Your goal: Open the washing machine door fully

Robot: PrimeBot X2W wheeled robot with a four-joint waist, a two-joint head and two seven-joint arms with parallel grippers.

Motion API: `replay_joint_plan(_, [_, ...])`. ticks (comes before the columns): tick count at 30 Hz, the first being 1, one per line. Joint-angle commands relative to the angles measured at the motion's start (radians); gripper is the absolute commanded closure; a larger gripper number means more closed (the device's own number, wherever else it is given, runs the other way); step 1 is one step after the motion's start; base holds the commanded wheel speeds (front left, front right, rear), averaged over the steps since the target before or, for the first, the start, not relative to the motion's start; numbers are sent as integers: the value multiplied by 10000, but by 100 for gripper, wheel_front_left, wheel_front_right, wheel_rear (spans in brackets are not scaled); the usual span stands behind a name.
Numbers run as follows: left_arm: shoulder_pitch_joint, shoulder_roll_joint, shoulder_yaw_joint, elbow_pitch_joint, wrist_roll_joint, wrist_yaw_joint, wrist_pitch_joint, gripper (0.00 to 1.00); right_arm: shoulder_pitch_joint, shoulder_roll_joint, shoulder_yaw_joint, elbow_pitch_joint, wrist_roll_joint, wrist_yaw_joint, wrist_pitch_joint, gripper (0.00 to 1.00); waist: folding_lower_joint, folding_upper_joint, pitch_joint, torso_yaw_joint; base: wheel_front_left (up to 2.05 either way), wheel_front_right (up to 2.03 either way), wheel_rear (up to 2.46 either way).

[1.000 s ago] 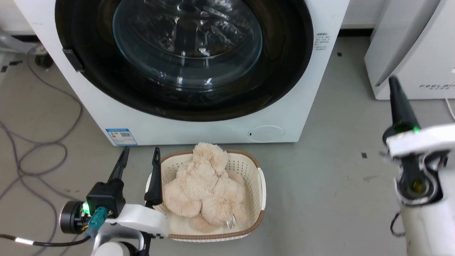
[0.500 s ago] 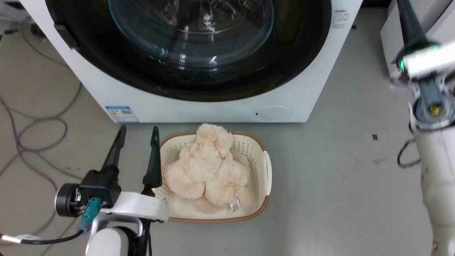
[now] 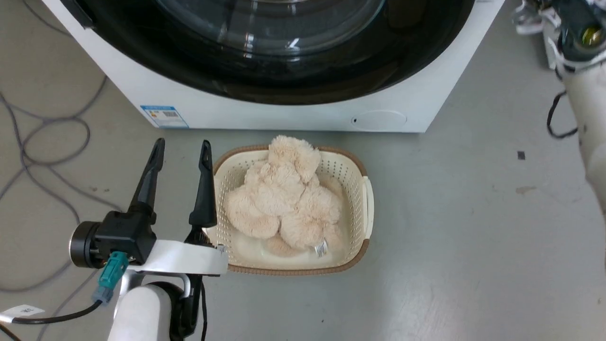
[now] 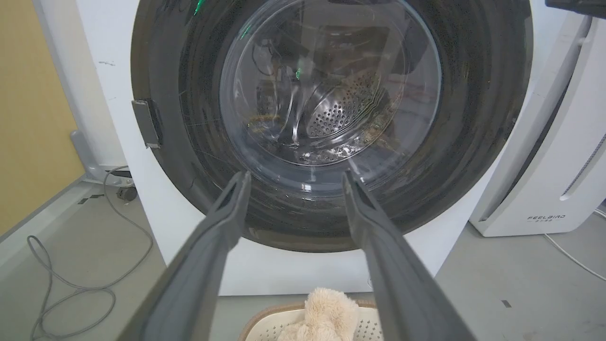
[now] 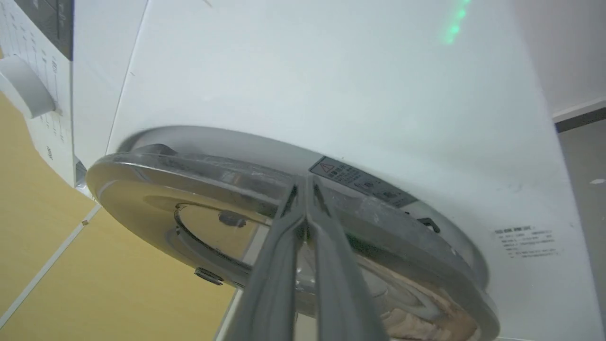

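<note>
Grey floor (image 3: 450, 213) beneath washing machine (image 3: 284, 116); left gripper (image 3: 182, 143) spread, empty, raised in front of washing machine door; right gripper (image 5: 304, 185) pinched together at washing machine door (image 5: 227, 168) rim.

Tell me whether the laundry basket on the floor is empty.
No, a fluffy cream plush toy lies inside the basket in the head view.

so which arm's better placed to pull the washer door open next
Probably the right: the right fingers, shut, point at the rim of the washing machine door; the left fingers stand open raised in front of the door.
</note>
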Motion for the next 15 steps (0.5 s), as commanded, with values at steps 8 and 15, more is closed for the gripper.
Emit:
replay_joint_plan(8, [-467,12,-96,-147,-185,42,-269,0,-2108,-154,1137,1511,557,9,954,100,-1,0,619,94,0,0,0])
replay_joint_plan(15, [-708,13,-177,-174,-282,67,-415,0,-3117,-106,1854,2280,1093,9,2217,100,-1,0,921,113,0,0,0])
